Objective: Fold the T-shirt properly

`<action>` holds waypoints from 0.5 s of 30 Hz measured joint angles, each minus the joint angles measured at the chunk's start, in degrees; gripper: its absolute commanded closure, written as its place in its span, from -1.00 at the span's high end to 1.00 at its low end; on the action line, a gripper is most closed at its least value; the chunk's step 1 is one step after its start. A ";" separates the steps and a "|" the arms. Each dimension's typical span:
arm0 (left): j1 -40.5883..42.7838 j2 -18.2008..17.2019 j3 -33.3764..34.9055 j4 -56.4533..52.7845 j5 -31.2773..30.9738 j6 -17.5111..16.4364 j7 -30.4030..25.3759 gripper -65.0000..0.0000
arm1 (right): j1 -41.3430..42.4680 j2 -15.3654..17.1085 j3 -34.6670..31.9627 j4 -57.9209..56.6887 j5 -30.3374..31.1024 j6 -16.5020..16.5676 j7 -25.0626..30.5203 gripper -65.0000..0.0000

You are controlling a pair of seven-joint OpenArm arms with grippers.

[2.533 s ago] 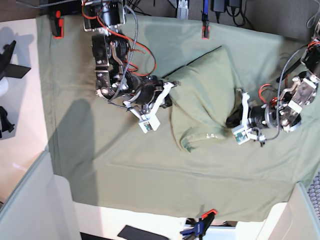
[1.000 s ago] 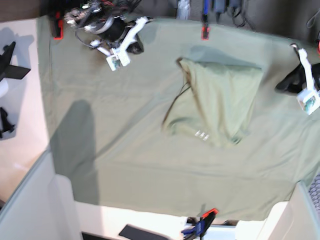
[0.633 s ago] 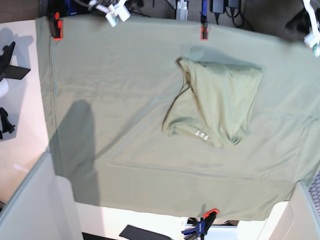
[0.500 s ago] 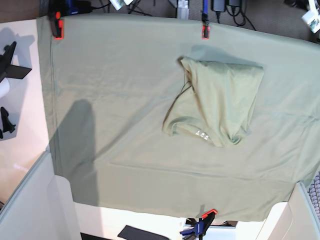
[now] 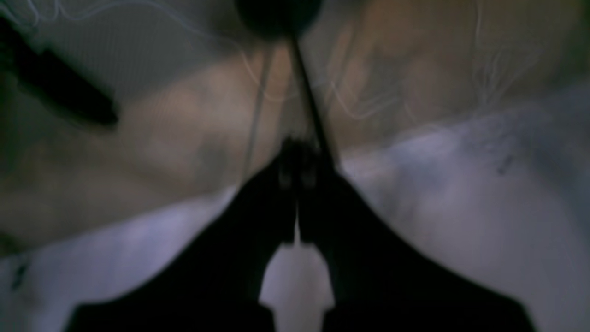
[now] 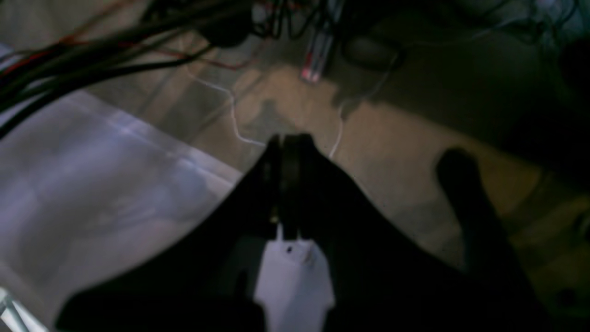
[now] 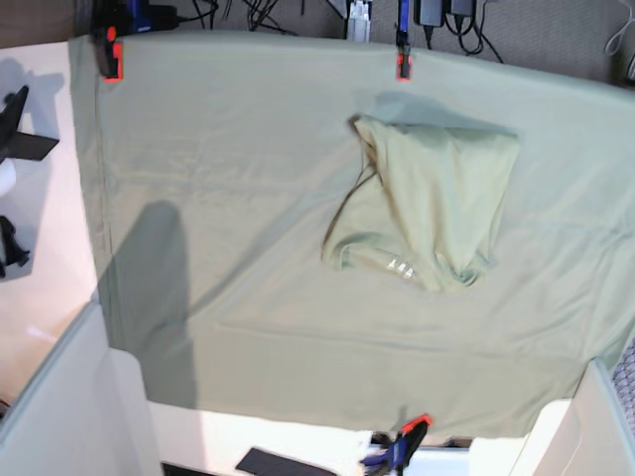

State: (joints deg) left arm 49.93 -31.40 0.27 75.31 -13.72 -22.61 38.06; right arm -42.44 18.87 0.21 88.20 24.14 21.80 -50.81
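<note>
The pale sage-green T-shirt [image 7: 427, 203] lies folded into a compact bundle on the green sheet, right of centre, its small white label [image 7: 400, 266] near the front edge. Neither gripper shows in the base view. In the left wrist view, my left gripper [image 5: 297, 161] is a dark blurred shape with its jaws together, holding nothing, over floor and a pale surface. In the right wrist view, my right gripper [image 6: 286, 152] is also shut and empty, facing floor and cables. The shirt is not in either wrist view.
A large green cloth sheet [image 7: 228, 198] covers the table, held by orange clamps [image 7: 112, 55] [image 7: 403, 61] at the back and a blue-orange clamp [image 7: 402, 446] at the front. Grey panels [image 7: 60, 397] stand at the front left. Cables [image 6: 115, 46] hang behind.
Both arms have drawn back past the far edge and left the base view. The folded shirt has stayed where it was.
</note>
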 measured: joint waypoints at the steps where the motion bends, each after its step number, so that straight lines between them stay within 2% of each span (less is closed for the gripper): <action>1: -3.76 -0.09 2.80 -4.26 -0.15 0.02 -0.28 -1.00 | 1.66 -0.04 -0.09 -3.80 -0.37 -0.37 0.09 -1.00; 4: -15.72 0.48 11.89 -16.37 -0.74 0.00 -0.98 -1.00 | 7.08 -0.85 -0.07 -15.19 -1.31 -0.87 0.04 -1.00; 7: -25.88 0.72 20.09 -26.56 -4.50 -0.24 -2.01 -1.00 | 12.59 -3.34 -0.07 -25.97 -4.85 -1.36 -4.11 -1.00; 9: -30.34 0.81 24.70 -31.89 -5.20 0.07 -3.15 -1.00 | 15.63 -4.92 0.00 -32.48 -6.14 -1.46 -3.93 -1.00; 12: -34.53 2.58 28.30 -35.76 -5.11 0.33 -4.79 -1.00 | 20.26 -7.06 -0.09 -39.95 -8.22 -1.62 -2.12 -1.00; 15: -37.18 6.69 28.61 -36.28 -7.32 1.01 -5.60 -1.00 | 23.28 -7.98 -0.11 -43.28 -9.07 -1.68 -0.07 -1.00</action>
State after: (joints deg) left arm 12.75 -24.71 28.88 39.03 -21.04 -21.61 32.47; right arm -19.16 10.90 0.10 44.93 15.07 20.12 -50.87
